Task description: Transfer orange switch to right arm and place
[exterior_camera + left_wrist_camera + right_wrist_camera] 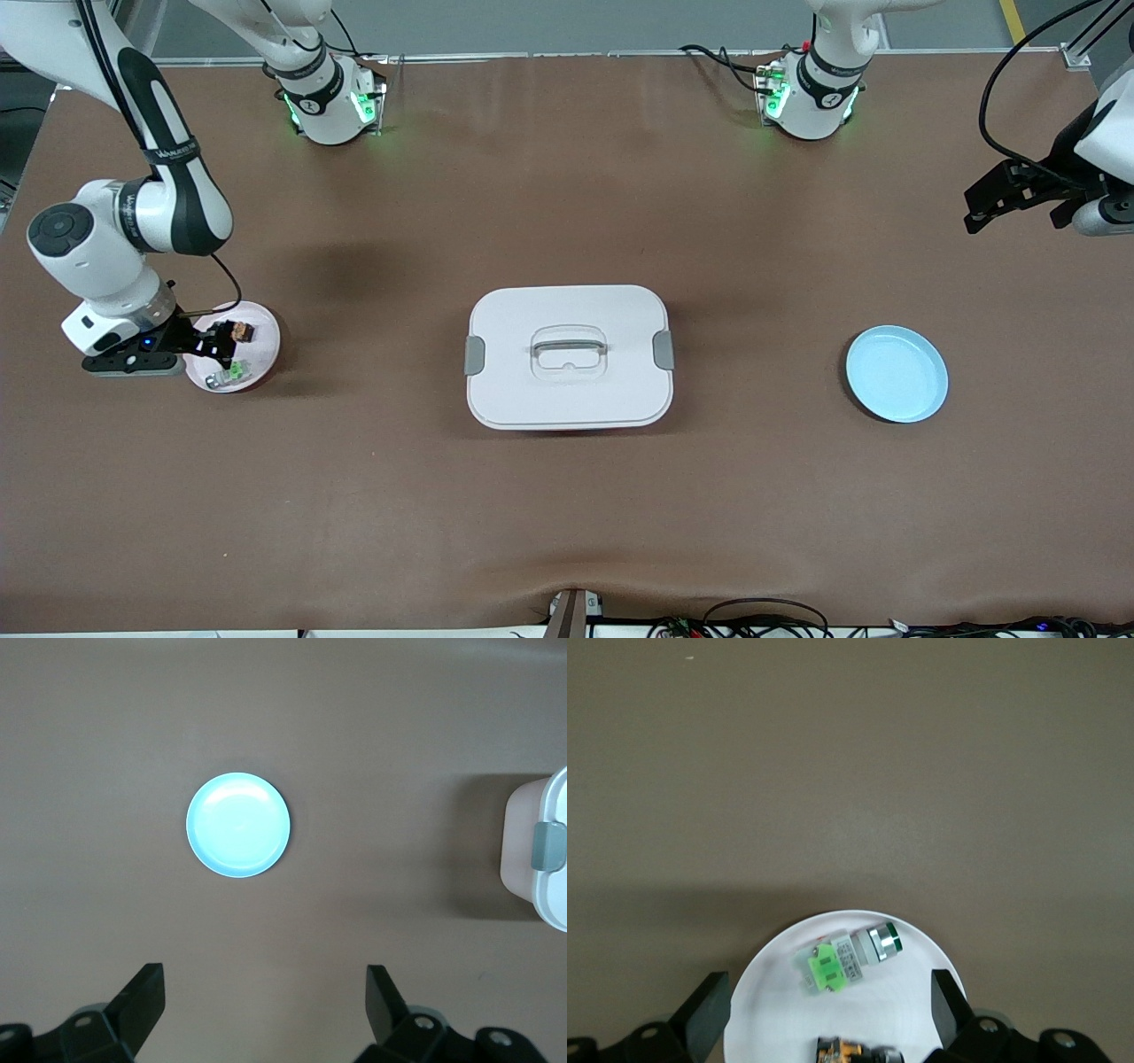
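The orange switch [239, 332], small and black with an orange middle, lies on a pale pink plate [266, 341] at the right arm's end of the table. In the right wrist view the orange switch [855, 1051] lies between the spread fingers, untouched, on the plate [771, 1019]. My right gripper [223, 344] is open, low over this plate; it also shows in its wrist view [828, 1019]. My left gripper [979, 213] is open and empty, up over bare table at the left arm's end; its wrist view [266, 1001] shows nothing between the fingers.
A grey-white switch with a green middle [229, 377] [846, 958] lies on the same plate, nearer the front camera. A white lidded box [569, 356] [540, 846] stands mid-table. A light blue plate [897, 374] [237, 825] sits toward the left arm's end.
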Robot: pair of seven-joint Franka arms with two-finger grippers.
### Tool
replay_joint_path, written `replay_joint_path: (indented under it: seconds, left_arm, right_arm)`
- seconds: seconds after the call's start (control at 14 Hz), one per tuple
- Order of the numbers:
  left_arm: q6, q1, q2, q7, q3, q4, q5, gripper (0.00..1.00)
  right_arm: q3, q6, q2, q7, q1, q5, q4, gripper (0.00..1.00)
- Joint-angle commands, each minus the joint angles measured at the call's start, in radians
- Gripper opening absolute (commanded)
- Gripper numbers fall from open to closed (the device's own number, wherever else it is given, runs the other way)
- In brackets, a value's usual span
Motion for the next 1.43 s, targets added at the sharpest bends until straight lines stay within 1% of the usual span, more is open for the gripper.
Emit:
replay_joint_path:
  seconds: [0.0, 0.14, 0.29, 0.5, 0.57, 0.64, 0.71, 0.93, 1.21, 1.36]
  left_arm:
    - [0.003, 0.001, -0.02, 0.001, 0.005, -0.013, -0.022, 1.0]
    - [0.0, -0.001, -0.02, -0.002, 0.001, -0.013, -0.022, 1.0]
    - [0.001, -0.004, -0.018, -0.003, -0.003, -0.013, -0.022, 1.0]
    - [0.001, -0.007, -0.018, -0.003, -0.004, -0.015, -0.022, 1.0]
    - [0.001, -0.007, -0.017, -0.002, -0.004, -0.015, -0.022, 1.0]
    - [0.0, -0.007, -0.018, -0.002, -0.004, -0.015, -0.022, 1.0]
    - [0.0, -0.007, -0.018, -0.002, -0.006, -0.015, -0.022, 1.0]
    - [-0.002, -0.009, -0.018, -0.002, -0.006, -0.015, -0.022, 1.0]
    - [0.0, -0.007, -0.021, -0.003, -0.012, -0.01, -0.022, 1.0]
    - [-0.002, -0.006, -0.024, -0.003, -0.012, -0.012, -0.022, 1.0]
  right_arm:
    - [0.0, -0.21, -0.006, 0.021, 0.034, 0.045, 0.135, 1.0]
    - [-0.001, -0.274, -0.006, 0.021, 0.048, 0.122, 0.188, 1.0]
    - [0.0, -0.352, -0.012, 0.02, 0.049, 0.128, 0.245, 1.0]
    - [0.002, -0.606, -0.028, 0.021, 0.051, 0.14, 0.398, 1.0]
    - [0.0, -0.686, -0.028, 0.023, 0.059, 0.183, 0.45, 1.0]
    - [0.0, -0.738, -0.028, 0.021, 0.06, 0.217, 0.484, 1.0]
    - [0.0, -0.761, -0.031, 0.021, 0.062, 0.222, 0.506, 1.0]
    - [0.0, -0.777, -0.064, 0.045, 0.062, 0.223, 0.508, 1.0]
    - [0.0, -0.866, -0.153, 0.101, 0.076, 0.223, 0.505, 1.0]
    - [0.0, -0.893, -0.19, 0.186, 0.095, 0.223, 0.502, 1.0]
